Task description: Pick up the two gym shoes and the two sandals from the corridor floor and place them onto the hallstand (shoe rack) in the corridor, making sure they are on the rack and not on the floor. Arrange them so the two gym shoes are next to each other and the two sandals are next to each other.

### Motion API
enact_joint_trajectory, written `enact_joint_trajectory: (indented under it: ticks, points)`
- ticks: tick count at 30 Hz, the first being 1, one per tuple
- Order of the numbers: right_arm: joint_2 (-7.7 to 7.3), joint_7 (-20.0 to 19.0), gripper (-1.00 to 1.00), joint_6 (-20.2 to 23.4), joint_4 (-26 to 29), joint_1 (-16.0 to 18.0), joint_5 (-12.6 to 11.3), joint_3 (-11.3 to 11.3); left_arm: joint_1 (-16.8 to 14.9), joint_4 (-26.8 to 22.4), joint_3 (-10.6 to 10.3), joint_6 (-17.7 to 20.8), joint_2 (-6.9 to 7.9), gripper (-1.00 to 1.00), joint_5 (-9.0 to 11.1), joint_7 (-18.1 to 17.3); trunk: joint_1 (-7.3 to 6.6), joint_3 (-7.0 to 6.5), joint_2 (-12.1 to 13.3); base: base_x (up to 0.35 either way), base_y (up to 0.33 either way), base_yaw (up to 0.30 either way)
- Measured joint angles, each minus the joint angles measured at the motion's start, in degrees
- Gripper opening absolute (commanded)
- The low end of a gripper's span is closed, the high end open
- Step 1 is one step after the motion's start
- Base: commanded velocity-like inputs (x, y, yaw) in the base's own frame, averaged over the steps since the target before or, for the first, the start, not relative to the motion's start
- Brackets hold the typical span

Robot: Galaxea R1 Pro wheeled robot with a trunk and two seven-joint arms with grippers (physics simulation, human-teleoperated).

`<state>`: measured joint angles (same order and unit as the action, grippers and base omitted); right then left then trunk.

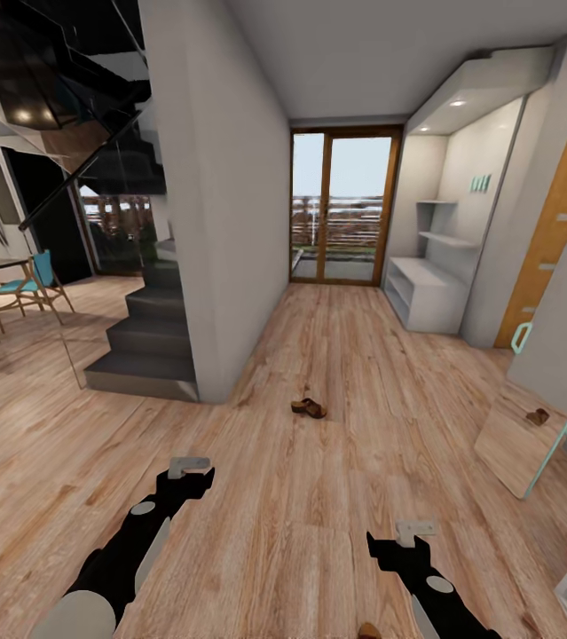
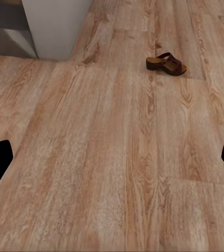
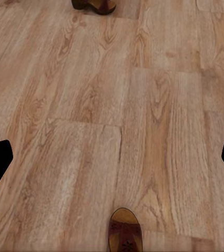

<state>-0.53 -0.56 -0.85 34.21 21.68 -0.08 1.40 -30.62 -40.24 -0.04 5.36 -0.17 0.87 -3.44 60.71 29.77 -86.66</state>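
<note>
Both arms reach forward low over the corridor floor [image 1: 318, 532], and nothing is carried, which fits a robot on its way to the shoes rather than handling them. The left end effector [image 1: 190, 469] hangs over bare planks at near left, the right end effector [image 1: 414, 532] at near right. In each wrist view the two dark fingers sit at opposite edges of the picture with only floor between them, so both stand wide and empty.

One sandal [image 1: 308, 407] lies on the floor in the middle of the corridor, ahead of both arms and well apart from them; the left wrist view shows its dark woven strap and thick sole on their side-on profile. The second sandal [image 1: 369, 631] lies very near the robot, just beside the right arm, its toe pointing ahead in the right wrist view.

The shoe rack [image 1: 425, 297] stands at far right against the wall, beyond both sandals, with its staggered shelves above it. I judge each sandal must be carried well down the corridor.

The near sandal is cut off by the picture's lower edge. The rack's compartments are too small to read. A small dark shape in the leaning mirror [image 1: 523, 444] at right looks like a sandal's reflection. I cannot make out the gym shoes.
</note>
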Motion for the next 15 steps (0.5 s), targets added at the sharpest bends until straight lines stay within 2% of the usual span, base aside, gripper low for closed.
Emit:
enact_joint_trajectory:
  ticks: [7, 15]
  points:
    - [-0.01, 0.00, 1.00, -0.01, -0.07, 0.00, -0.01, 0.01, 0.02, 0.00, 0.08, -0.07, 0.03, 1.00, 0.07, 0.07, 0.00, 0.65, 0.00, -0.021, 0.000, 0.000]
    - [-0.01, 0.00, 1.00, 0.01, -0.01, 0.00, 0.00, 0.01, 0.01, 0.00, 0.03, -0.08, 0.00, 1.00, 0.08, 0.09, 0.02, 1.40, 0.00, -0.213, 0.000, 0.000]
